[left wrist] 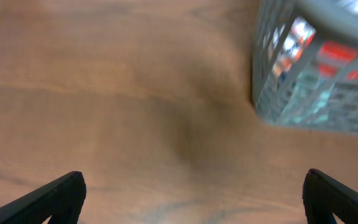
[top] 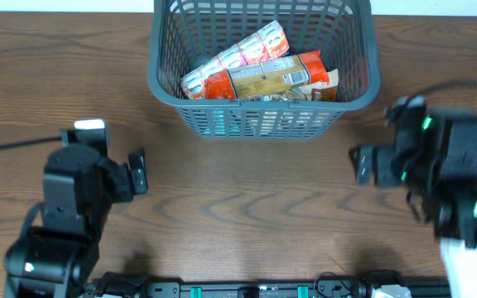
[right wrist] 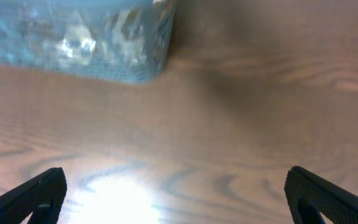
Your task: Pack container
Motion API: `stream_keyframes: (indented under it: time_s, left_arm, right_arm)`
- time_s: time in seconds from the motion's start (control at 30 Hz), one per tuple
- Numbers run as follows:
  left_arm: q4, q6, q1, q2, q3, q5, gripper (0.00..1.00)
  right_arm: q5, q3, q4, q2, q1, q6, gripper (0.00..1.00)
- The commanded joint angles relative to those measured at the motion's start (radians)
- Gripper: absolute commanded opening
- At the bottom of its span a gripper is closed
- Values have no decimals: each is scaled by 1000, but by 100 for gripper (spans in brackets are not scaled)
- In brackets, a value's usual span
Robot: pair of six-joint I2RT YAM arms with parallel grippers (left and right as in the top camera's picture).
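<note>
The dark slotted basket sits at 12 o'clock on the wooden desk, with snack packs piled inside. The left hand at 9 o'clock and the right hand at 3 o'clock both hover over bare wood, fingers spread wide, holding nothing.

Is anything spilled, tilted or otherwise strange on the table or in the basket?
Nothing stands out. The container stands upright on the table, the snack packs lie piled inside it, and none lies outside.
</note>
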Motion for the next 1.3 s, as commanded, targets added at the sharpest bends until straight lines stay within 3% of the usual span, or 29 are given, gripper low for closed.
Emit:
stream_keyframes:
  time_s: [0.0, 0.27, 1.07, 1.27]
  left_arm:
    - [10, -50, -8, -64, -80, -2, 99]
    - [53, -91, -23, -194, -191, -5, 98]
    - [58, -92, -23, -194, -192, -5, 98]
    - [58, -92, -23, -194, -192, -5, 98]
  right_arm:
    - [101, -129, 16, -141, 66, 94, 99]
    - [112, -269, 98, -371, 138, 136, 99]
    - [93, -271, 89, -377, 138, 142, 99]
    - [102, -271, 81, -492, 108, 137, 99]
